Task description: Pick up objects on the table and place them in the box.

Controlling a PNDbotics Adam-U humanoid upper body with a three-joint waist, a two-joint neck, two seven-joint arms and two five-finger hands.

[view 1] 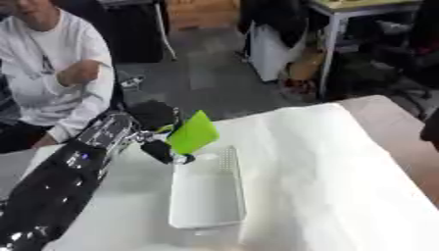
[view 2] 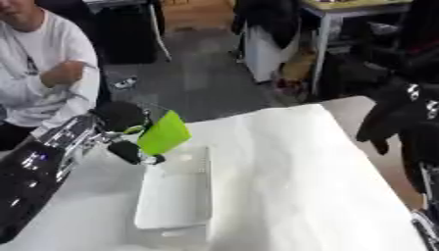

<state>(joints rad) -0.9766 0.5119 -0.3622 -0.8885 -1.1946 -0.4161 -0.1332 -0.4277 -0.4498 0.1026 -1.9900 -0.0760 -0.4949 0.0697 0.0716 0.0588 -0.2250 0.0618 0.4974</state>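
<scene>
One green flat object (view 1: 193, 132), centre-left of left eye view, pinched in left hand (view 1: 154, 137) over far end of white box (view 1: 206, 196) on worktop (view 1: 326, 186). Right eye view: right hand (view 2: 399, 115) at right edge, fingers hanging relaxed, empty.

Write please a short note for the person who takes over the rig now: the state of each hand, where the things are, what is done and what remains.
Left hand: shut on the green flat object, held above the far end of the white box.
Right hand: raised at the right side above the table edge, fingers hanging down, holding nothing.
The box stands on the white-covered table; nothing shows inside it.
Done: the green object is picked up and brought over the box.
Left: lower it and let go into the box. No other loose object shows on the table.
</scene>
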